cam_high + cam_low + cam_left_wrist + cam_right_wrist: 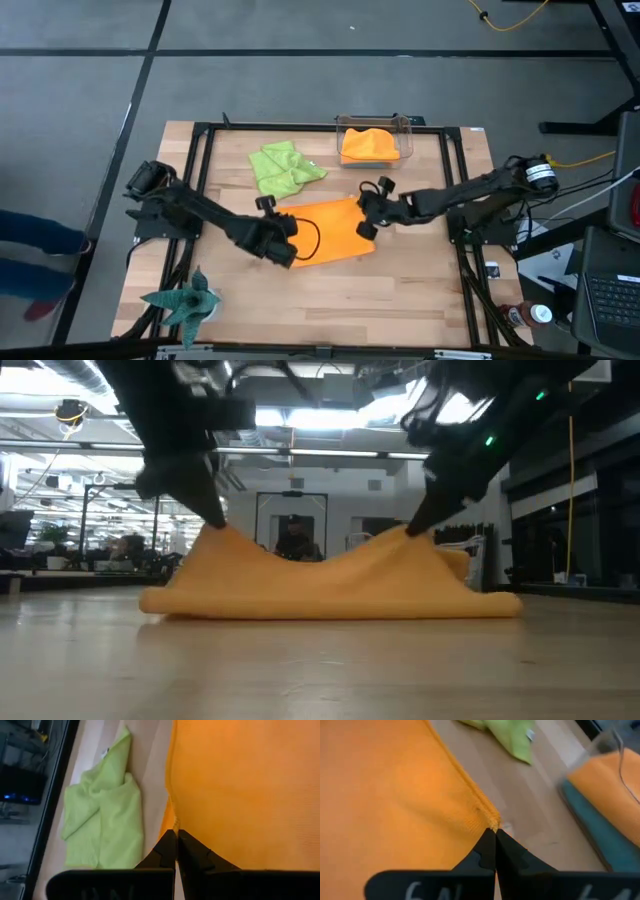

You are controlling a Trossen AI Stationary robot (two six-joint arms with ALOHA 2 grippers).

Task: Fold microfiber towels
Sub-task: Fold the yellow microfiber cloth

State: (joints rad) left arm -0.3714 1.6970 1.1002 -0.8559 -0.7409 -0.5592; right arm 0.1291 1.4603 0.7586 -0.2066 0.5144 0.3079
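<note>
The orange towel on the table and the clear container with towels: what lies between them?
In the high view, only bare wood lies between the spread orange towel and the clear container. The lime green towel lies off to the side, not between them.

Soft, matt orange cloth (335, 230) with a fine nap lies on a smooth pale wood counter (420, 290); crumpled lime-green cloth (285, 167) beside a clear glossy plastic bin (405, 130).

I count two orange towels (335, 232), one lime green towel (285, 167) and one teal towel (600, 837). One clear bin (405, 128). One spiky plant figure (185, 298).
</note>
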